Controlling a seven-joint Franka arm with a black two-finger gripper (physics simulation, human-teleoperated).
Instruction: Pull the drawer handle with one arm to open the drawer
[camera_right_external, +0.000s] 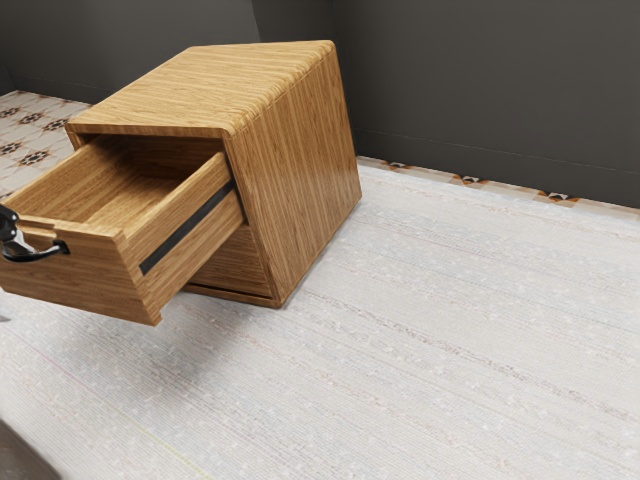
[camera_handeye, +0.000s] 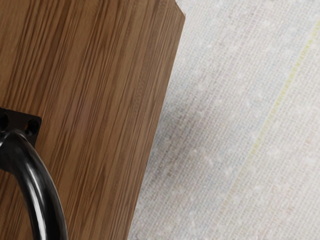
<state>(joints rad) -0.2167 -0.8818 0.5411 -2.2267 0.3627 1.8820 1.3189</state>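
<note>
subject: drawer (camera_right_external: 110, 215) of the wooden cabinet (camera_right_external: 290, 150), which stands on the pale woven floor (camera_right_external: 450, 350).

position: the drawer projects well out of the cabinet's front opening, with most of its bare interior exposed. its rear part is still inside the cabinet shell. judged from this, the opening is largely accomplished and little travel remains.

handle (camera_right_external: 40, 251): a black, glossy curved bar fixed to the drawer's front panel (camera_handeye: 90, 100), on the face turned away from the cabinet. the wrist view shows one end seated on a small black screw plate (camera_handeye: 20, 122), flush against the wood.

gripper: its state cannot be told. a dark shape beside the handle in the exterior view may be part of it, but nothing confirms whether it is clenched or released.

handling assessment: the drawer appears a stiff, thick-walled wooden box, moderately heavy and not fragile. the dark strip (camera_right_external: 185, 232) along its side is probably a runner groove, so it should move only straight away from the cabinet. any sideways or upward pull is likely to bind it. the bar looks smooth and may slip under a light hold.

recommended hold: across the middle of the bar, in the gap between bar and panel, clear of the screw plate. pull level and in line with the cabinet's opening, and ease off near the end of travel so the drawer does not leave the cabinet.
</note>
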